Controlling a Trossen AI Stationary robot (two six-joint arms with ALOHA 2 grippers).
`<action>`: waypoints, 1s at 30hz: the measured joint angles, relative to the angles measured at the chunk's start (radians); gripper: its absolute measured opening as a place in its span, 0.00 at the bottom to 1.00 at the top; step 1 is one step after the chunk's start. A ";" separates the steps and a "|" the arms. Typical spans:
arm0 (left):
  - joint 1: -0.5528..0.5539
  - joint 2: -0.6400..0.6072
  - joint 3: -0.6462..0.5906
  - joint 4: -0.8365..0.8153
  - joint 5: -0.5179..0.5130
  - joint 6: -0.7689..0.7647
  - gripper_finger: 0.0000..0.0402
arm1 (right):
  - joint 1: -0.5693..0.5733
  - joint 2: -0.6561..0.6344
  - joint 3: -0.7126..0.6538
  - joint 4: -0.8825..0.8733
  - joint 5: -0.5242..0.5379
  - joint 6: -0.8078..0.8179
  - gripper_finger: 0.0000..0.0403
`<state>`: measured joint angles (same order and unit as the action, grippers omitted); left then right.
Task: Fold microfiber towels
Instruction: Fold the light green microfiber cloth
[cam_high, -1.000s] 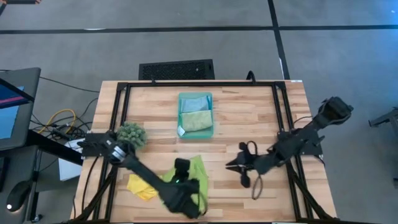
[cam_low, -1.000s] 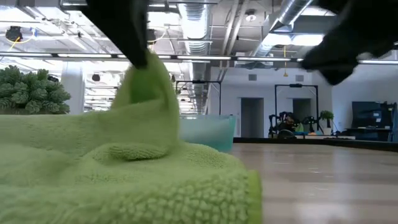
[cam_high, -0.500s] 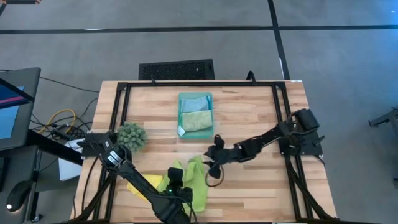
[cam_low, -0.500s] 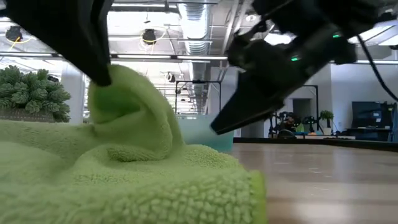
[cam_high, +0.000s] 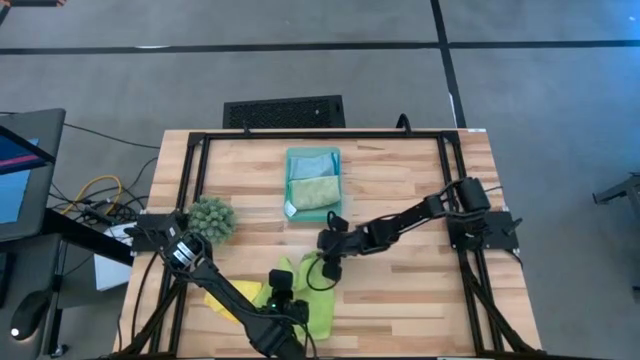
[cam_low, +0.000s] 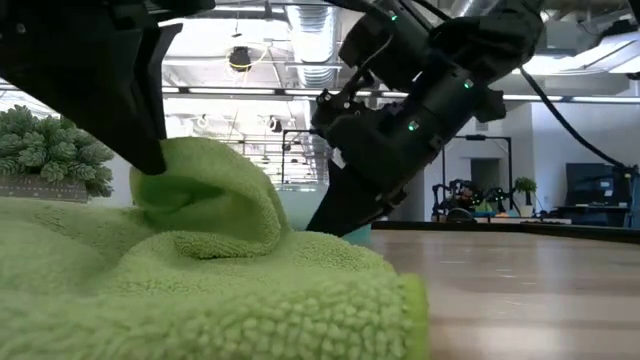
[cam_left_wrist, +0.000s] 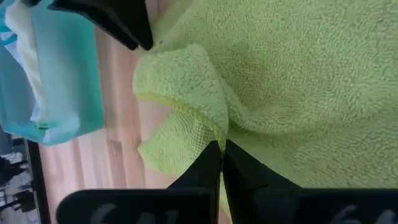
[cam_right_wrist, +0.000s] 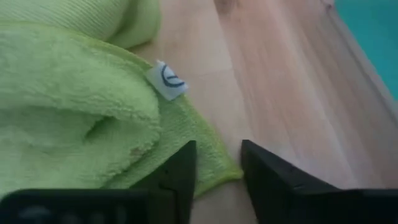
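We see the lime green towel (cam_left_wrist: 298, 81) as soft looped cloth, rough and matt, with a thin stitched hem and a small white woven label (cam_right_wrist: 166, 79) at one edge. The bench (cam_high: 400, 185) is pale wood in glued strips, smooth with a faint sheen. The teal tray (cam_high: 339, 185) looks like smooth, slightly translucent plastic. The left hand (cam_left_wrist: 221, 163) and right hand (cam_right_wrist: 217, 163) have dark matt plastic fingers. The black frame (cam_high: 320, 134) around the bench looks like matt metal.
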<state>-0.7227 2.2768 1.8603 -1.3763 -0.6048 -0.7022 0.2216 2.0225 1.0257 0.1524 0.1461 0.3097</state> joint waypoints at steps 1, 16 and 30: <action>0.000 0.000 0.000 0.004 -0.001 0.003 0.00 | 0.004 0.000 0.002 -0.021 0.005 -0.005 0.30; 0.138 -0.003 0.009 -0.002 -0.066 0.093 0.32 | 0.314 -0.308 -0.049 -0.684 0.134 0.200 0.02; 0.407 -0.005 -0.052 0.349 0.005 0.428 0.60 | 0.477 -0.399 -0.235 -0.946 0.285 0.488 0.04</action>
<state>-0.3161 2.2715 1.8085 -1.0275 -0.5994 -0.2743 0.6991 1.6238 0.7902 -0.7939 0.4308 0.7976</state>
